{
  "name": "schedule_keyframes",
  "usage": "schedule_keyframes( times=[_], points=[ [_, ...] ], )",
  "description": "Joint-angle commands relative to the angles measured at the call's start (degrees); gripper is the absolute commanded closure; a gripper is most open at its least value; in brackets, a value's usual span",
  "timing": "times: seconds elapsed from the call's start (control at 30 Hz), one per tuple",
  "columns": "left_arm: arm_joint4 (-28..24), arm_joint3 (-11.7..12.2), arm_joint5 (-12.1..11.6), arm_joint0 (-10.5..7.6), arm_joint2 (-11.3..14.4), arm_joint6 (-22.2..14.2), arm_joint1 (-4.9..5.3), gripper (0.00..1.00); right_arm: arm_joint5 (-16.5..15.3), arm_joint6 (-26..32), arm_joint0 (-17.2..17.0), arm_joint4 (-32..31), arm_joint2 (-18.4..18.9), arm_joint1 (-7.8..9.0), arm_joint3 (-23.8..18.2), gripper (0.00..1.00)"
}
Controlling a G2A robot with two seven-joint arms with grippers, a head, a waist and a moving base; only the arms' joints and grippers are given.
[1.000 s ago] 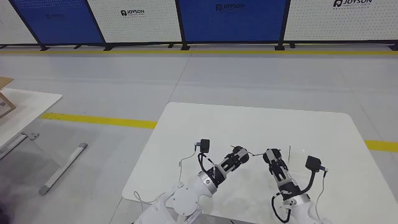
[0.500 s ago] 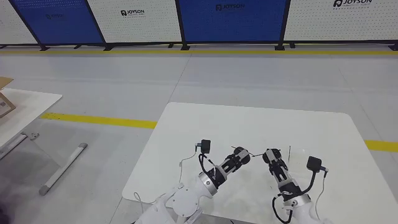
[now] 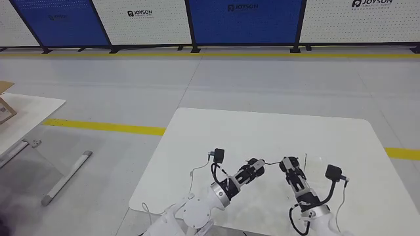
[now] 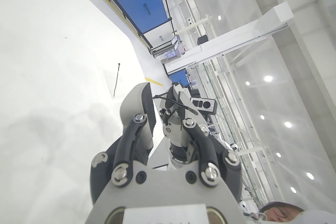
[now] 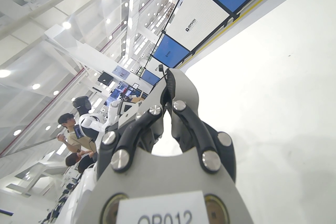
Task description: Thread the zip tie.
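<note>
The zip tie [image 5: 160, 69] sits clamped in your right gripper [image 5: 168, 83], head jutting past its tips above the white table [image 3: 216, 137]; your left gripper [image 4: 163, 97] stands spread, the strap crossing its gap. A spare tie [image 4: 116, 79] lies nearby.

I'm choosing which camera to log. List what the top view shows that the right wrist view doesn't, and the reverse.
Top view alone: a spare zip tie lying on the white table, a second table. Right wrist alone: ceiling lights. Both: the left gripper, the right gripper shut on the held zip tie, and that white table.
</note>
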Motion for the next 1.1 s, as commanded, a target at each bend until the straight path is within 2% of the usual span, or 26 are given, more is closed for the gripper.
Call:
schedule_keyframes(
  times=[0.0, 0.17, 0.2, 0.3, 0.57, 0.63, 0.73, 0.87, 1.07],
  points=[
    [0.3, 0.0, 0.1, -0.01, 0.0, -0.1, -0.01, 0.80, 0.1, -0.3, 0.0, -0.6, -0.2, -0.07, 0.0, 1.00],
    [1.0, 0.1, 0.5, -0.08, 0.2, -0.1, -0.08, 0.84, -0.1, -0.6, 0.0, -2.1, -0.4, -0.23, -0.2, 1.00],
    [1.0, 0.1, 0.6, -0.12, 0.2, -0.2, -0.09, 0.90, -0.1, -0.6, -0.1, -2.3, -0.4, -0.25, -0.2, 1.00],
    [0.9, 0.6, 0.8, -0.38, 0.4, -0.3, -0.19, 0.86, -0.2, -0.6, -0.2, -2.7, -0.5, -0.33, -0.3, 1.00],
    [1.1, 1.0, 1.0, -0.71, 0.6, -0.5, -0.35, 0.84, -0.7, -0.2, -0.4, -2.9, -0.3, -0.52, -0.6, 1.00],
    [1.2, 1.0, 0.9, -0.70, 0.6, -0.5, -0.38, 0.88, -0.8, -0.2, -0.4, -3.0, -0.3, -0.56, -0.7, 1.00],
    [1.4, 1.0, 1.0, -0.72, 0.6, -0.4, -0.42, 0.88, -0.8, -0.1, -0.4, -3.2, -0.3, -0.63, -0.7, 1.00],
    [1.7, 1.0, 1.3, -0.78, 0.6, -0.5, -0.46, 1.00, -0.9, -0.1, -0.5, -3.5, -0.2, -0.71, -0.8, 1.00],
    [2.1, 0.7, 0.9, -0.84, 0.7, -0.3, -0.54, 1.00, -0.5, 0.6, -0.4, -3.5, -0.2, -0.86, -0.8, 1.00]
  ],
)
